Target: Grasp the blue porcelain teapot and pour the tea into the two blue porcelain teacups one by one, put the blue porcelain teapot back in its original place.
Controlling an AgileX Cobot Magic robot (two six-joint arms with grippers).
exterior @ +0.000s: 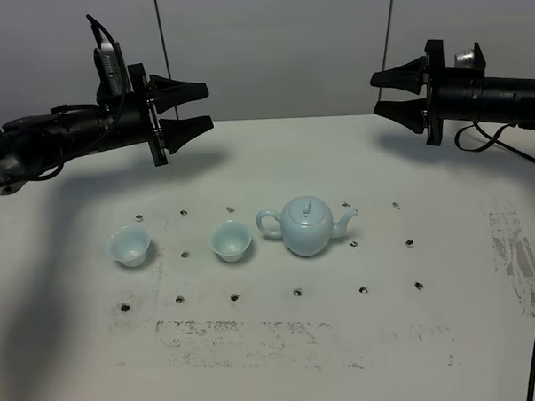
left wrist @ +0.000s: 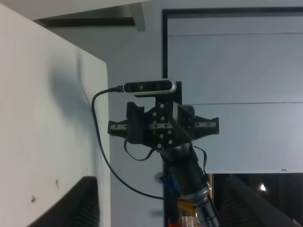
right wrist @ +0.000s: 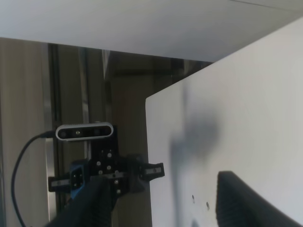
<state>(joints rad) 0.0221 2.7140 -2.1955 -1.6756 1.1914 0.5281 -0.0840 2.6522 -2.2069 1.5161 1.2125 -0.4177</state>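
Left gripper [exterior: 208, 106] and right gripper [exterior: 376, 93] both hang high over the far side of the table [exterior: 447, 246], pointing at each other, jaws spread wide and holding nothing. I judge the task has not begun: no grasp is made and nothing is tilted. The blue porcelain teapot [exterior: 306, 227] stands upright with its lid on, a little right of the table's middle, with its loop handle toward the cups and its spout pointing away from them. The inner teacup [exterior: 230, 240] sits just beside that handle without touching it, and the outer teacup [exterior: 128, 246] stands further left in the same row; both are upright. My next move, as I read it, is to bring one arm down to the handle and close on it squarely. The gap between handle and inner teacup looks tight, so I would come in from above rather than sweep sideways. The table is white and matte, backed by a plain grey panelled wall [exterior: 279, 49]. Dark scuff marks [exterior: 211, 332] smear its near part, and small bolt holes [exterior: 297, 292] dot it in rows around the crockery.
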